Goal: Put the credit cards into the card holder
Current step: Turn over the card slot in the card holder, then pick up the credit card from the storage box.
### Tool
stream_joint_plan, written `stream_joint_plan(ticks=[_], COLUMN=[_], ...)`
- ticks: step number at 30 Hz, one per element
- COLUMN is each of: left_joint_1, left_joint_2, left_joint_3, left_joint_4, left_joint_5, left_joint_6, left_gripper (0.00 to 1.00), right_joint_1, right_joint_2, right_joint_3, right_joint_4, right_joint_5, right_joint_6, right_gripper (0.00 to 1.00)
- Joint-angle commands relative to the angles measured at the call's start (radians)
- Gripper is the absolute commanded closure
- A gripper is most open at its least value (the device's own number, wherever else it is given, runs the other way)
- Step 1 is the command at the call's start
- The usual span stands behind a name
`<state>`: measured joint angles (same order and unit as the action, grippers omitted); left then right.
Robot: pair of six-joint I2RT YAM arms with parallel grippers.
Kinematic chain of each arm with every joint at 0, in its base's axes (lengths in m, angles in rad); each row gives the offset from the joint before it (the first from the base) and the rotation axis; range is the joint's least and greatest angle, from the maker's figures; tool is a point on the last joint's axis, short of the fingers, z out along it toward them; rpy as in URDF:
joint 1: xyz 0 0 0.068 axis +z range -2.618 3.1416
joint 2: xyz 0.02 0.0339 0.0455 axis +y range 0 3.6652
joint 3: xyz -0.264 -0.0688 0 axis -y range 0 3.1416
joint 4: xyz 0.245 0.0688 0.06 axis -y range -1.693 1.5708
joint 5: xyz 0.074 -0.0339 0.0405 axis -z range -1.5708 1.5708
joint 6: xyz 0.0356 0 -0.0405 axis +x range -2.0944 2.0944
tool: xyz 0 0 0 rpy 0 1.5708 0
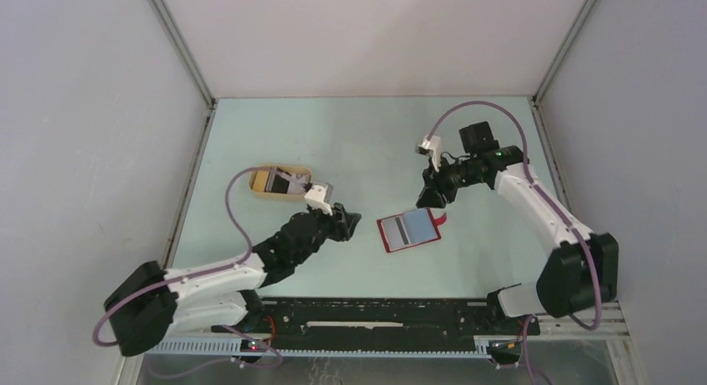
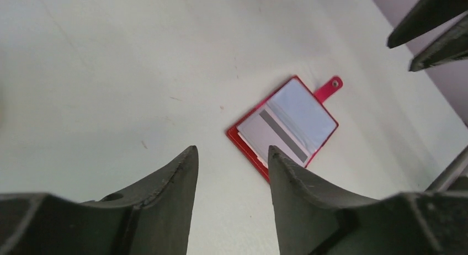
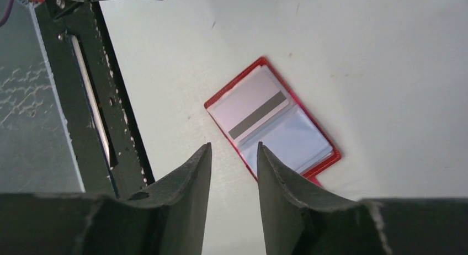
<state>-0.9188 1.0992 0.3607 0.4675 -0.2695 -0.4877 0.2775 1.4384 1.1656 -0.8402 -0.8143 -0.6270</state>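
The red card holder point(image 1: 408, 230) lies open and flat on the table, pale-blue and grey inside, its closure tab point(image 2: 329, 88) sticking out to one side. A whitish credit card point(image 2: 253, 134) with a grey stripe lies on one half of it point(image 3: 248, 103). More credit cards point(image 1: 283, 183), one of them golden-brown, lie in the tan oval tray point(image 1: 254, 191). My left gripper point(image 1: 352, 222) hovers just left of the holder point(image 2: 317, 120), open with nothing between its fingers point(image 2: 232, 151). My right gripper point(image 1: 433, 198) hangs over the holder's far right corner point(image 3: 309, 139), also open and empty point(image 3: 234, 147).
A black rail point(image 1: 367, 314) runs along the near table edge and shows at the left of the right wrist view point(image 3: 105, 100). Grey walls close the table in on three sides. The right arm's fingers point(image 2: 430, 23) show at the top right of the left wrist view.
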Motion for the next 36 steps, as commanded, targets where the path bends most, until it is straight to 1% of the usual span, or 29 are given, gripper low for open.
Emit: stream_joint_plan(ticks=[1, 4, 7, 10, 15, 18, 21, 28, 36], left_joint_1=[-0.004, -0.001, 0.000, 0.003, 0.002, 0.003, 0.003, 0.003, 0.002], left_joint_2=[-0.172, -0.239, -0.261, -0.238, -0.142, -0.088, -0.063, -0.084, -0.150], left_joint_3=[-0.040, -0.056, -0.080, -0.099, -0.103, -0.103, -0.099, -0.145, -0.196], left_joint_4=[-0.121, -0.157, -0.147, -0.082, 0.025, 0.075, 0.087, 0.130, 0.134], left_joint_5=[-0.135, -0.148, -0.122, -0.076, -0.029, -0.010, 0.003, 0.010, -0.001], left_joint_6=[0.115, 0.141, 0.127, 0.091, 0.042, 0.029, 0.025, 0.004, -0.008], left_gripper=[0.40, 0.30, 0.26, 0.26, 0.26, 0.26, 0.26, 0.26, 0.26], right_joint_1=[0.008, 0.008, 0.004, 0.005, 0.032, 0.064, 0.087, 0.117, 0.193], right_joint_2=[-0.148, -0.178, -0.099, 0.028, 0.233, 0.306, 0.381, 0.461, 0.494], right_joint_3=[-0.020, -0.051, -0.056, -0.053, -0.013, 0.004, 0.030, 0.040, 0.056], right_joint_4=[0.072, 0.095, 0.089, 0.100, 0.092, 0.103, 0.092, 0.091, 0.083], right_joint_5=[-0.007, -0.013, -0.046, -0.065, -0.024, 0.014, 0.038, 0.085, 0.099], right_joint_6=[-0.012, -0.007, 0.013, 0.073, 0.154, 0.199, 0.227, 0.260, 0.272], right_gripper=[0.52, 0.46, 0.48, 0.50, 0.57, 0.57, 0.57, 0.57, 0.57])
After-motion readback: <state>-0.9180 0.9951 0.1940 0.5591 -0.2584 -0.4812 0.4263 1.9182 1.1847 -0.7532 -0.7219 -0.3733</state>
